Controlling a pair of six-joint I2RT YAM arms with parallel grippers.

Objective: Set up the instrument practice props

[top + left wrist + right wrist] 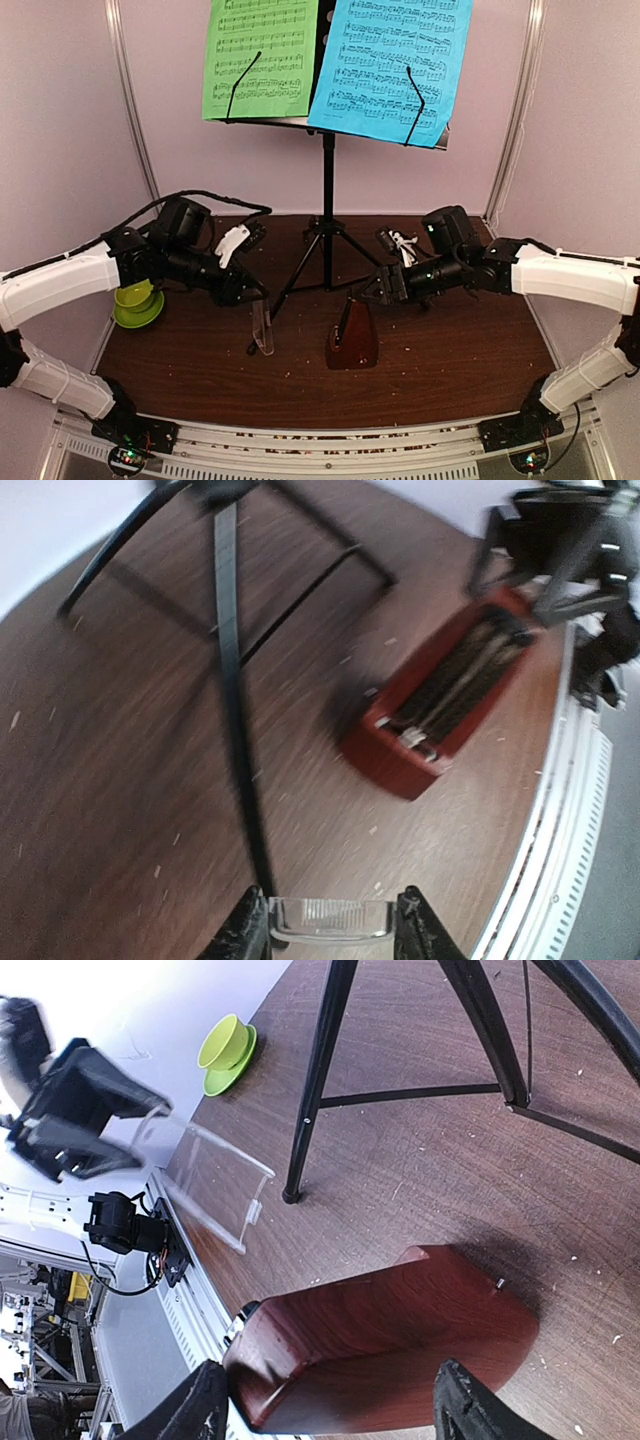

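**Top external:** Black perforated tripod music stand (pixel 327 200), rear centre of brown wooden table (pixel 460 350), carries green printed music sheet (pixel 262 55) and blue printed music sheet (pixel 390 65). Dark red-brown pyramid metronome (pixel 352 340) stands in front.

**Left wrist:** Left gripper (pixel 332 938) is clamped on clear plastic metronome cover (pixel 330 917). Metronome well apart, uncovered.

**Right wrist:** Right gripper (pixel 335 1415) has its jaws spread, straddling metronome. Whether they touch it cannot be told.

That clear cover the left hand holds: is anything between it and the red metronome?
Nothing visible lies between the clear cover in the left hand and the metronome, only tabletop. The music stand's leg passes close beside the cover, not across the gap. The right hand straddles the metronome's top.
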